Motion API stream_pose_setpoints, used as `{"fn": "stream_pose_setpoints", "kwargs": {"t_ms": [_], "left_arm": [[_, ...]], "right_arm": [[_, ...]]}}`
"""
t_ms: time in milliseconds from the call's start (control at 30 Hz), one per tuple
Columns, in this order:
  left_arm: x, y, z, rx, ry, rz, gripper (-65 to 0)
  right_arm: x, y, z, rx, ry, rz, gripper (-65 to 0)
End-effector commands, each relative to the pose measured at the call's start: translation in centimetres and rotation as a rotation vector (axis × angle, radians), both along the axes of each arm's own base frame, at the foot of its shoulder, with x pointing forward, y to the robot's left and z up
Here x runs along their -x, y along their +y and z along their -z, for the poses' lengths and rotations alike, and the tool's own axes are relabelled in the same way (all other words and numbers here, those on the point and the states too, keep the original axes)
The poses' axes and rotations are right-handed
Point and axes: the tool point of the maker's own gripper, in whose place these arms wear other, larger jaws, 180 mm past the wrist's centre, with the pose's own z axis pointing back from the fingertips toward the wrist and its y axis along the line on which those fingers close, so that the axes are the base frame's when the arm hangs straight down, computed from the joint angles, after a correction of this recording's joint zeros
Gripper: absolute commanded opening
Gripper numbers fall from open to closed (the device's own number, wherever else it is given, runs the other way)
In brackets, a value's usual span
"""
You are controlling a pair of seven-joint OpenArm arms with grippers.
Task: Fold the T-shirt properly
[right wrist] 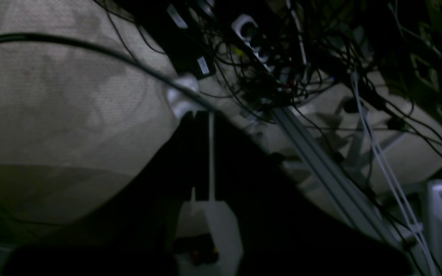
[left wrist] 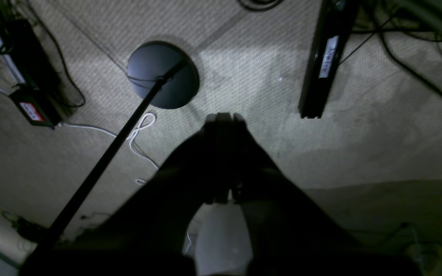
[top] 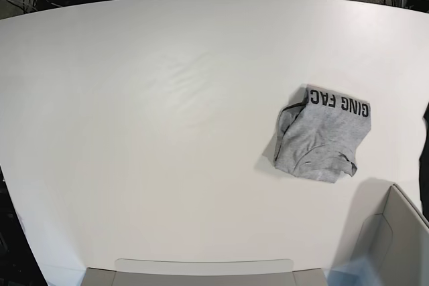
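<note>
The T-shirt [top: 320, 140] lies folded into a small grey bundle on the right part of the white table [top: 167, 132]. Black lettering [top: 338, 103] runs along its far edge. Parts of both grippers show at the top edge of the base view. In the left wrist view my left gripper [left wrist: 225, 117] is shut and empty, hanging over the carpeted floor away from the table. In the right wrist view my right gripper [right wrist: 205, 115] is shut and empty, also over the floor, above a tangle of cables. The shirt does not show in either wrist view.
A grey bin [top: 395, 239] stands at the table's front right corner and a grey tray edge [top: 201, 269] along the front. A dark arm part [top: 425, 152] shows at the right edge. On the floor are a round black stand base [left wrist: 162, 74], a black bar [left wrist: 322, 57] and cables [right wrist: 282, 69].
</note>
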Motion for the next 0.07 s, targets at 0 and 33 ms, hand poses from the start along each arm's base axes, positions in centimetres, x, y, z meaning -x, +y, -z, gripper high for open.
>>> {"fn": "stream_pose_setpoints", "kwargs": {"t_ms": [0, 33], "left_arm": [[0.21, 0.54, -0.05, -0.012, 0.007, 0.003, -65.0], [-0.01, 0.47, -0.01, -0.011, 0.006, 0.002, -65.0]], "right_arm": [[0.47, -1.08, -0.20, 0.029, 0.012, -0.005, -62.7], [0.58, -1.11, -0.15, 0.036, 0.018, -0.003, -62.7]]}}
